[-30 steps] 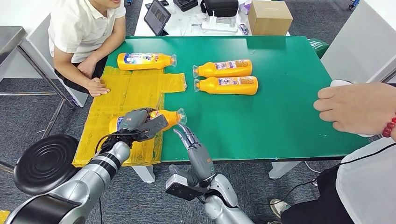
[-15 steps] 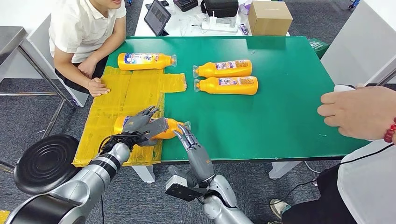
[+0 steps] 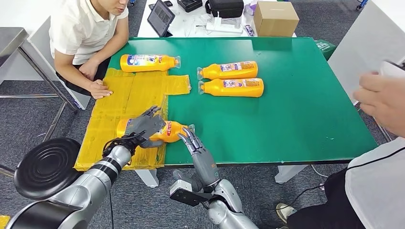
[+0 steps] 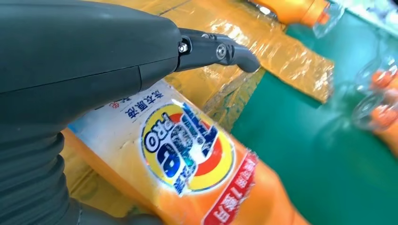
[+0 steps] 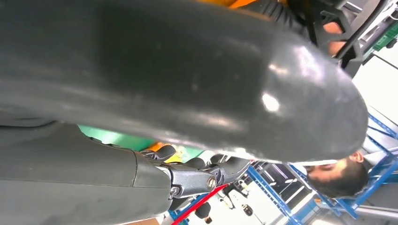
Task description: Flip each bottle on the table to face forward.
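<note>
Nearest bottle (image 3: 165, 131) lying on its side at the front edge of the green worktop (image 3: 296, 109), half over the yellow sheet (image 3: 119, 102), clear cap toward the other bottles. Left hand (image 3: 143, 126) rests over its body, fingers (image 4: 220, 49) spread, not closed round it. Right hand (image 3: 193, 142) at the cap end, fingers extended, holding nothing. Plastic looks smooth, rigid and likely slippery, fairly heavy if full; best held across the broad labelled middle, not the tapered neck

Bright, even light; wrist views blurred
</note>
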